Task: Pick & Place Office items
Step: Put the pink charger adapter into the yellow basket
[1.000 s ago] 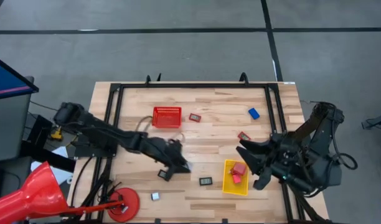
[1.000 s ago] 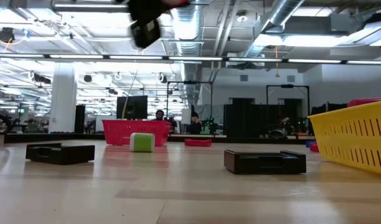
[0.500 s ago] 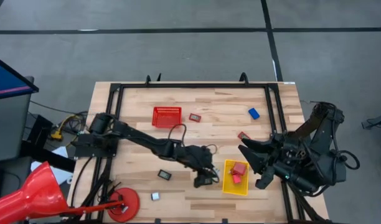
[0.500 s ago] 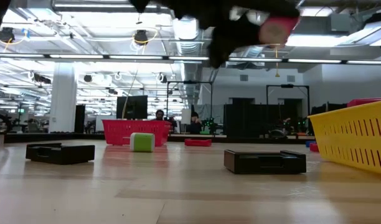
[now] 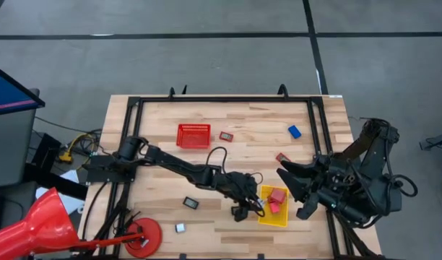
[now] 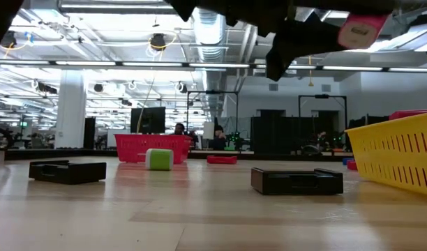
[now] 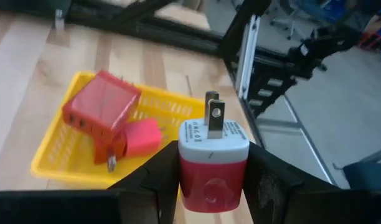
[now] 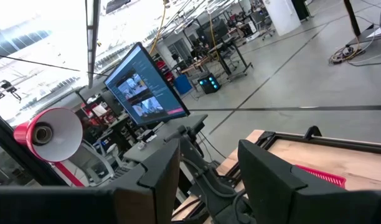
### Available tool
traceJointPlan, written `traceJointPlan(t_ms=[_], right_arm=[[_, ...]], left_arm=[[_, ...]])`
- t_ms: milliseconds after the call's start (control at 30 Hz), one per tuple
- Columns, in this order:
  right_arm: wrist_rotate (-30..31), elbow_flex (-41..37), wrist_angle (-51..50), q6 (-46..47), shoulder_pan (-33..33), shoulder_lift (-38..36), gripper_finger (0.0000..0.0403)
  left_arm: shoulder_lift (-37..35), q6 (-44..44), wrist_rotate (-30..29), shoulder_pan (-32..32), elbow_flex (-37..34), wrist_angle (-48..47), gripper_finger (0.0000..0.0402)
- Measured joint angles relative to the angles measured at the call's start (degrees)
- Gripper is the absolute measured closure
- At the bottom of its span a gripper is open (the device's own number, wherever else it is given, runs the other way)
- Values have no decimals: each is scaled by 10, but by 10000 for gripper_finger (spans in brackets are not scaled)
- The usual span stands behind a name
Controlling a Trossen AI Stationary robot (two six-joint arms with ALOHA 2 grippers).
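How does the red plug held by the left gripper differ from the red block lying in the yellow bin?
The red plug is held upright in the left gripper, above the table; the red block rests tilted inside the yellow bin. The plug has a white top with two metal prongs; the block looks plain red on its upper face. Both are red.

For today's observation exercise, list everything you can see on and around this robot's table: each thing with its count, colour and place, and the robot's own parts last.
Yellow bin: one, near edge right of centre, holding three red or pink items.
Red mesh basket: one, far side, left of centre.
Plug adapter: one, red and white, held above the table beside the bin.
Blue block: one, far right.
Green block: one, before the basket in the low view.
Flat rectangles: two dark, two red, scattered.
Red lamp: one, at the table's near left.
Left gripper: shut on the adapter.
Right gripper: open, parked right of the bin.
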Motion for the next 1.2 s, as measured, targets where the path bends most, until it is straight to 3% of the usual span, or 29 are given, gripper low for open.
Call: traceJointPlan(t_ms=[367,700,933,1067,1200], right_arm=[[0,0,-4,0,0,0,246],[-4,0,-6,7,-16,1,246],[-17,0,-13,7,-16,2,246],[-17,0,-13,-16,-11,2,246],[-11,0,-13,-85,-3,2,246]], left_arm=[[11,-6,-1,10,0,21,262],[11,-9,-4,55,0,34,262],[8,-20,53,68,0,41,262],[-35,-4,79,83,-1,13,262],[-129,50,89,119,0,-81,266]])
